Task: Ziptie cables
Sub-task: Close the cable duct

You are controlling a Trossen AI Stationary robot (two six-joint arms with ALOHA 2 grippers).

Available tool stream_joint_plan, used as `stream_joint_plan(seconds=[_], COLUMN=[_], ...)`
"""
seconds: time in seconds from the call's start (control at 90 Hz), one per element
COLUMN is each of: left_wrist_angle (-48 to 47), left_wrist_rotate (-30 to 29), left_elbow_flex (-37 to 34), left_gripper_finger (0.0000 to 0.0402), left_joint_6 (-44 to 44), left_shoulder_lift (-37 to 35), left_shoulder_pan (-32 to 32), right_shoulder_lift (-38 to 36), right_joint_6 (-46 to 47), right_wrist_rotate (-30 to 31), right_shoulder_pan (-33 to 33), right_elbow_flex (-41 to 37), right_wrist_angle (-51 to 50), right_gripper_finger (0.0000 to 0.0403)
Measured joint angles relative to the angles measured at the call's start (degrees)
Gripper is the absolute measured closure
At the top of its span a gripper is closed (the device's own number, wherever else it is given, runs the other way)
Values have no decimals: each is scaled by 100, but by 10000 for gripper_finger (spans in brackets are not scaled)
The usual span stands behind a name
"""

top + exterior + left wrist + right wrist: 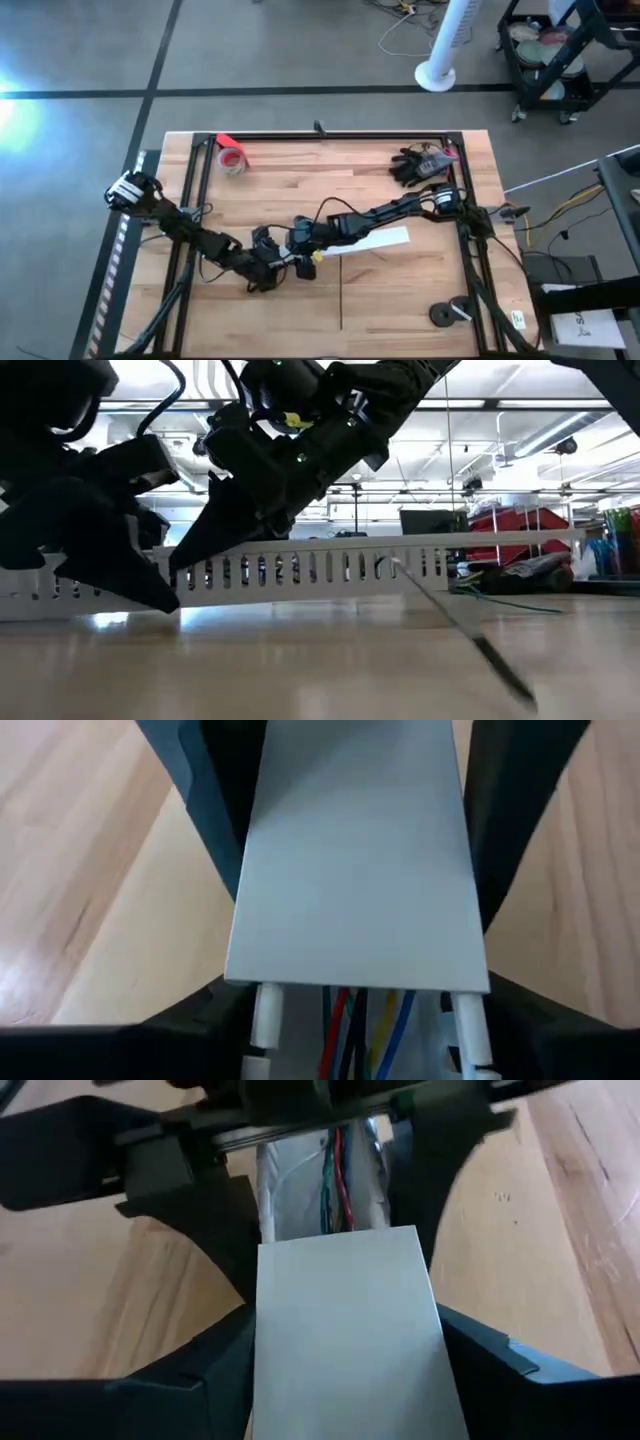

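A long white slotted strip [375, 241] [330, 565] lies across the table's middle, with a flat cover [350, 1340] on its right part. The cables [360, 1020] [335, 1190], thin red, blue, green and dark wires, run inside the strip and show where the cover ends. My left gripper [268, 268] [355, 995] and my right gripper [300, 243] [345, 1315] face each other close together. Each is shut on the strip, on either side of the cover's end. I cannot tell whether the strip rests on the table. My left gripper pinches the strip's uncovered part between its two fingers, one on each slotted side wall [265, 1020], just past the cover's end. The fingers lie along the strip, coming from the table's left. My right gripper pinches the strip's covered part [270, 1330] by its two long sides, close to the cover's end. The fingers come from the table's right, slanting down, and lie along the strip.
A thin dark strip [340, 300] [470, 635] lies on the wood toward the near edge. A red tape roll [232, 158] sits far left and a dark heap [420, 165] far right. A round black object [450, 312] is near right. Black rails [330, 135] frame the table.
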Motion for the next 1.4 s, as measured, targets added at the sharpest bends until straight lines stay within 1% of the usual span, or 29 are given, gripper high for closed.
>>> stream_joint_plan(seconds=[0.133, 0.267, 0.322, 0.422, 0.522, 0.6, 0.811, 0.911, 0.978, 1.089, 1.144, 1.211, 1.267, 1.4], left_wrist_angle=[37, 41, 0, 6, -34, -47, -130, -670, -1311, -2385, -2756, -2991, -2967, -2722], left_wrist_rotate=[64, 79, 111, 89, 60, 64, 177, 378, 490, 504, 511, 607, 624, 622], left_elbow_flex=[21, 140, 164, 182, 190, 190, 255, 368, 464, 623, 678, 674, 609, 397], left_gripper_finger=[180, 182, 173, 144, 118, 107, 104, 108, 109, 114, 117, 119, 120, 116], left_joint_6=[142, 330, 389, 344, 167, 115, 290, 299, 239, 80, -14, -117, -146, -340], left_shoulder_lift=[0, 0, 0, 0, -11, -16, -222, -446, -680, -1130, -1369, -1662, -1856, -1979], left_shoulder_pan=[43, 83, 86, 93, 95, 94, 84, 74, 52, -26, -78, -160, -233, -301], right_shoulder_lift=[0, -4, -4, -21, -84, -159, -279, -304, -344, -363, -363, -363, -363, -355], right_joint_6=[-7, -75, -144, -157, -186, -182, -198, -203, -234, -278, -285, -283, -285, -203], right_wrist_rotate=[-3, -11, -7, -6, 12, 28, 24, 20, 22, 17, 16, 0, 0, 15], right_shoulder_pan=[-9, -7, -4, -7, -9, -13, -15, 5, 38, 110, 142, 169, 177, 188], right_elbow_flex=[78, 95, 95, 121, 126, 144, 403, 546, 647, 785, 812, 844, 856, 853], right_wrist_angle=[-99, -69, -74, -67, -197, -353, -1109, -1558, -1737, -1852, -1869, -1892, -1864, -1882], right_gripper_finger=[166, 169, 171, 165, 143, 121, 63, 52, 49, 49, 49, 49, 48, 48])
